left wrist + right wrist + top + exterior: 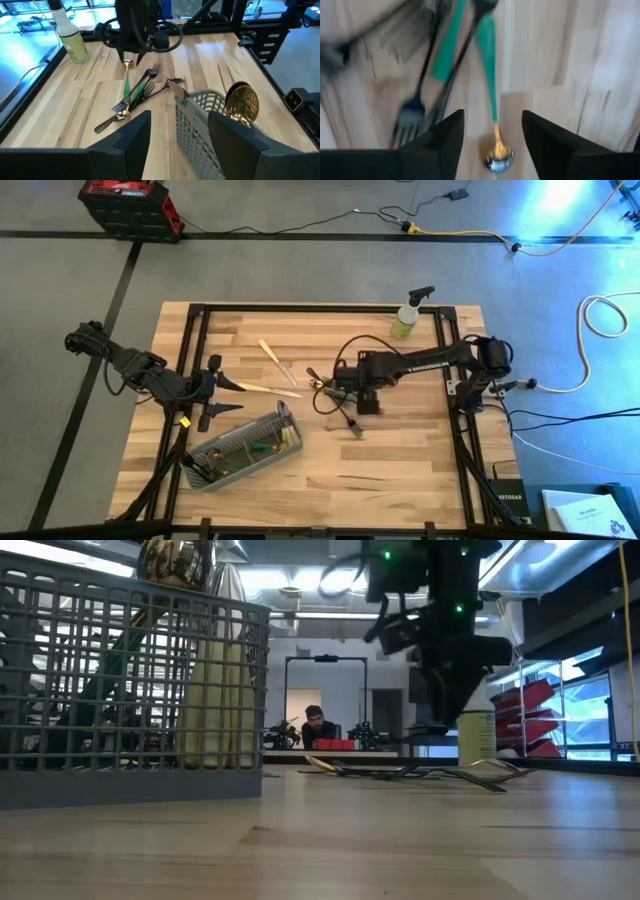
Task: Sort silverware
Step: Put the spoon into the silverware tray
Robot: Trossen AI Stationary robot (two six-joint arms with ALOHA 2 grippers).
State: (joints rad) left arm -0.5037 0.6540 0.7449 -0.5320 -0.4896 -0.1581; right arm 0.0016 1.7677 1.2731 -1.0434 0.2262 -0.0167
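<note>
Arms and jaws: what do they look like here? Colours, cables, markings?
Both arms are dark, near-black, and jointed. The right arm carries pale lettering along its link and a looping black cable near its wrist. The left gripper has broad, flat, matte dark jaws; the right gripper looks alike.

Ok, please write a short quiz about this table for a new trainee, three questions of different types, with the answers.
1. True or false: the mesh caddy already holds some silverware.
2. Which gripper is above the pile of forks and spoons? A) left gripper B) right gripper
3. Fill in: the green-handled spoon below the right gripper's open fingers lies on the ____.

Key: 1 true. 2 B. 3 table; the left gripper waits, open, beside the caddy.
</note>
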